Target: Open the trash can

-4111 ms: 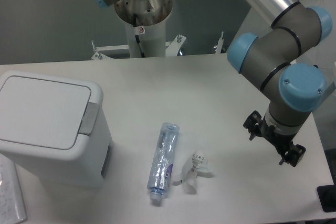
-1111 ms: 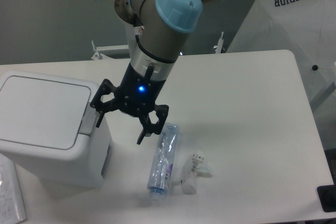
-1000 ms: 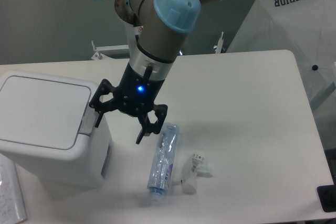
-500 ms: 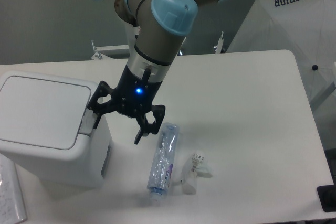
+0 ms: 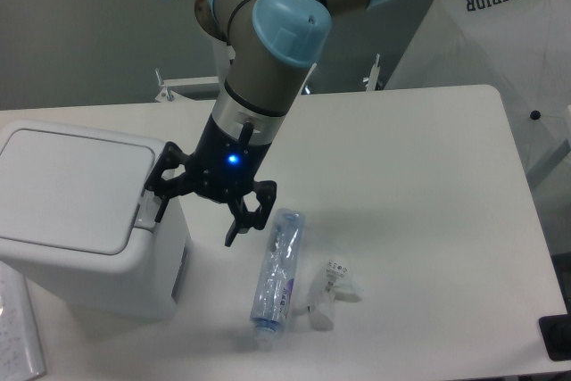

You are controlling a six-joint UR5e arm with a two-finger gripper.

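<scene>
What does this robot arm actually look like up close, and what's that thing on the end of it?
The arm is built of thick grey tubular segments, its joints capped in light blue plastic. A silver metal ring sits at the wrist. Below it is a black two-finger gripper with angular, claw-like fingers and a small glowing blue light on its body. No loose cables show.

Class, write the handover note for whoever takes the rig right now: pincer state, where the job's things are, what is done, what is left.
Pincer: open, empty, one finger at the grey push-button tab; actual contact cannot be told.
Trash can: at the table's left, lid flat and closed.
Plastic bottle lies on the table to the right of the can, crumpled wrapper beside it.
Done: approach to the tab.
Left: press the tab so the lid opens.
</scene>
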